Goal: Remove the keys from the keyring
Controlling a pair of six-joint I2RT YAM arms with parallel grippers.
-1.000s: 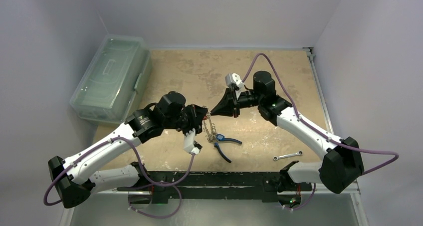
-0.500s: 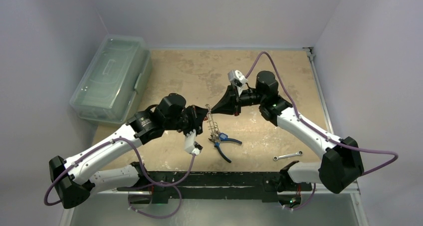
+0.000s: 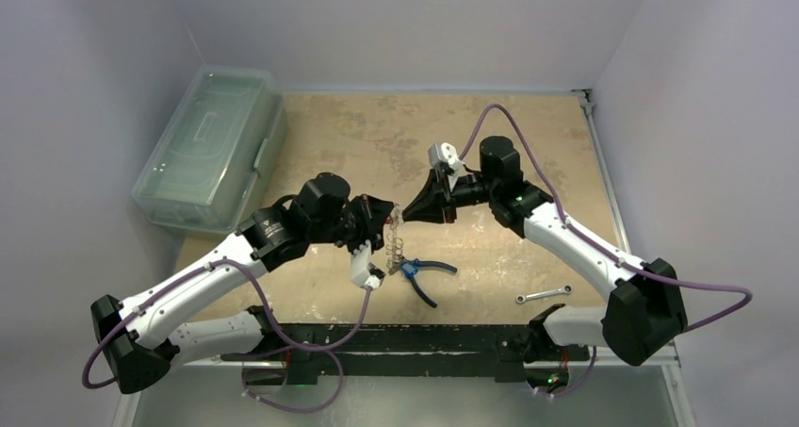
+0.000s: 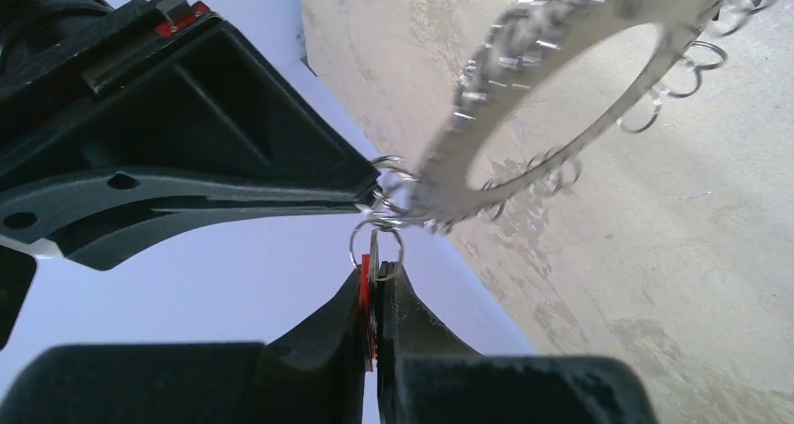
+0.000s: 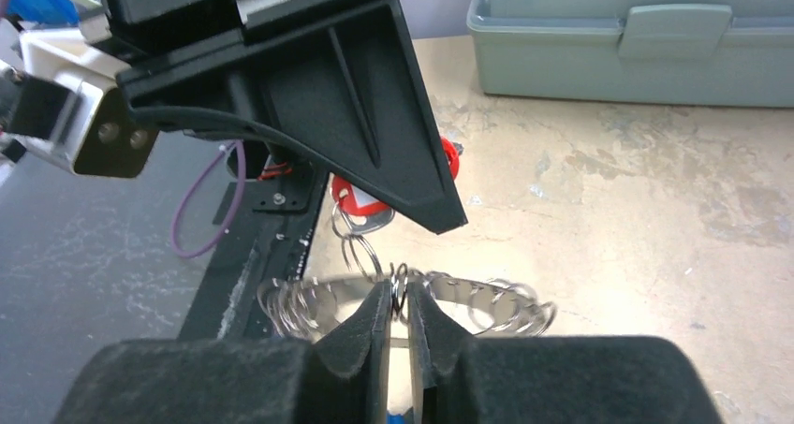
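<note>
This looks like a robotics lab test cell, not a home or a shop. 2 black-and-white robot arms, the left arm [image 3: 203, 290] and the right arm [image 3: 575, 243], are bolted to a black rail [image 3: 405, 337] at the near edge of a worn, stained tan desk [image 3: 528, 135]. Plain pale walls [image 3: 415, 22] box the desk in on 3 sides. Purple cables [image 3: 716, 309] loop loosely off the arms. Workshop gear lies around: a closed, translucent green toolbox [image 3: 209, 147], blue-handled pliers [image 3: 421, 274] and a silver wrench [image 3: 544, 296].

Two arms [image 3: 203, 281] [image 3: 575, 248], one keyring [image 3: 394, 241], one pliers [image 3: 420, 274], one wrench [image 3: 544, 296], one box [image 3: 209, 149]; keys [image 4: 510, 54] too small to count.
</note>
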